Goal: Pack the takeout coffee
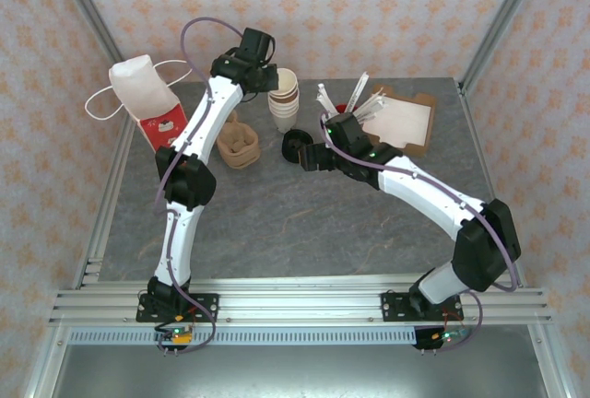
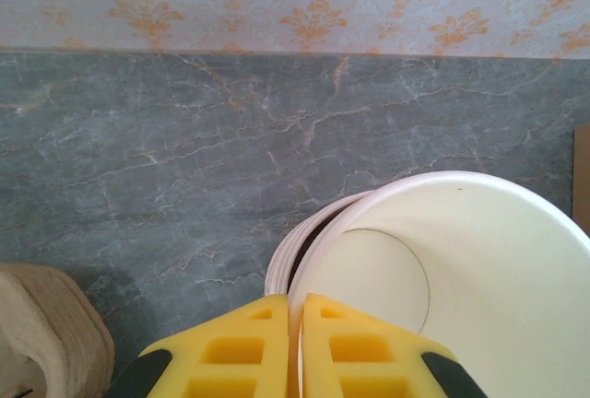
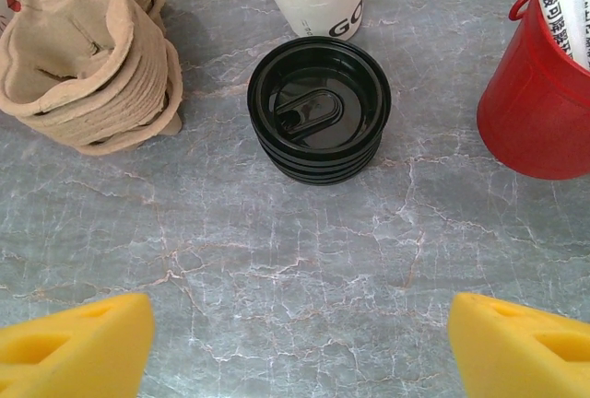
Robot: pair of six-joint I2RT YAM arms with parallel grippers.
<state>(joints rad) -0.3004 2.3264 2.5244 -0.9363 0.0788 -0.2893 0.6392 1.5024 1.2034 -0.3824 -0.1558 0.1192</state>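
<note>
The takeout coffee is out of view. A stack of lidless cream paper cups stands at the back of the table. My left gripper is shut on the rim of the top cup, one finger inside and one outside. That cup sits tilted over the rims below it. A stack of loose black lids lies in front of the cups. My right gripper hangs open just short of the lids, with nothing between its fingers.
A pile of brown pulp cup carriers sits left of the lids. A red bucket of wrapped straws stands to the right. The red-and-white bag is at the back left, and brown paper with napkins at the back right.
</note>
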